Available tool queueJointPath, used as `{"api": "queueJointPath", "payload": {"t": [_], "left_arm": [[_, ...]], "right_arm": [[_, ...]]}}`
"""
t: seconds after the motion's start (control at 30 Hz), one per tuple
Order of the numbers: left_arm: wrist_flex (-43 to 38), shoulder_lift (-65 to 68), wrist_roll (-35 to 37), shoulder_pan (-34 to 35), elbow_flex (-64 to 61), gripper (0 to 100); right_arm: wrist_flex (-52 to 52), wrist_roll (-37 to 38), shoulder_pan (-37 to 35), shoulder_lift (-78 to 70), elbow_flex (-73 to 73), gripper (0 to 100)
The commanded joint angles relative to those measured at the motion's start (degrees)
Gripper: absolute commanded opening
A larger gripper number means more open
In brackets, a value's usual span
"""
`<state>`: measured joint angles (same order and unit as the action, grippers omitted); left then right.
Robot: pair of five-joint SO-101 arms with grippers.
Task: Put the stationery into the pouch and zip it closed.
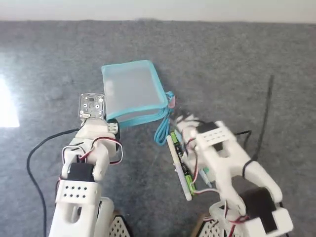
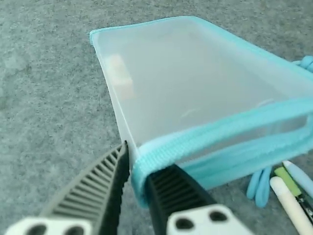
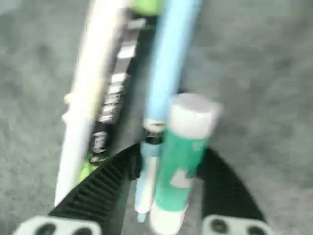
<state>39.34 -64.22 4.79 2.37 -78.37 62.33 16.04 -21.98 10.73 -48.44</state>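
Note:
The clear pouch (image 1: 132, 91) with teal zip trim lies at the table's middle, its mouth toward the arms. A pale small item (image 2: 120, 76) shows through its wall. My left gripper (image 2: 137, 191) is shut on the pouch's (image 2: 195, 83) near zip corner, seen at the pouch's near left corner in the high view (image 1: 113, 126). A white pen (image 1: 178, 165), a green-black pen (image 1: 183, 167) and a blue pen (image 3: 168, 54) lie side by side under the right arm (image 1: 217, 143). My right gripper (image 3: 166, 196) is closing around the green glue stick (image 3: 181, 161), with the blue pen beside it between the jaws.
A teal wrist loop (image 1: 160, 133) trails from the pouch's near right corner toward the pens. A black cable (image 1: 264, 118) runs along the right side and another (image 1: 34, 153) curls at the left. Grey table surface lies open beyond and left of the pouch.

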Motion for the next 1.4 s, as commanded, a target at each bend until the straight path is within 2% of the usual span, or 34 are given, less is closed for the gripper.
{"api": "queueJointPath", "payload": {"t": [0.0, 0.2, 0.33, 0.43, 0.5, 0.6, 0.67, 0.83, 1.07, 1.37], "left_arm": [[-1.4, -0.8, -0.2, 0.1, 0.5, 1], [-1.4, -0.8, -0.2, 0.1, 0.5, 1], [-1.4, -0.9, -0.2, 0.4, 0.5, 1], [-1.4, -1.0, -0.2, 0.4, 0.5, 1], [-1.3, -1.0, -0.2, 0.4, 0.5, 1], [-1.3, -1.0, -0.2, 0.4, 0.5, 1], [-1.2, -1.0, -0.2, 0.2, 0.5, 1], [-1.3, -1.0, -0.2, 0.1, 0.5, 1], [-1.4, -0.9, -0.2, 0.0, 0.5, 1], [-1.4, -0.9, -0.2, 0.0, 0.5, 1]], "right_arm": [[-0.6, 3.4, 5.1, -0.1, 9.6, 1.4], [3.9, 4.6, 6.7, -0.3, 24.4, 0.7], [4.0, 4.2, 3.6, -0.7, 23.5, 0.9], [-0.4, 4.2, 2.5, -4.5, 20.1, 1.1], [-2.6, 4.7, 3.1, -8.5, 19.7, 5.0], [-4.0, 4.7, 3.6, -13.9, 20.7, 18.2], [-3.8, 4.6, 4.1, -16.6, 21.9, 21.8], [-3.6, 4.7, 6.1, -16.2, 22.8, 20.3], [1.3, 4.7, 13.8, -4.8, 21.1, 20.3], [-0.5, 6.7, 14.7, -2.5, 16.2, 20.3]]}}
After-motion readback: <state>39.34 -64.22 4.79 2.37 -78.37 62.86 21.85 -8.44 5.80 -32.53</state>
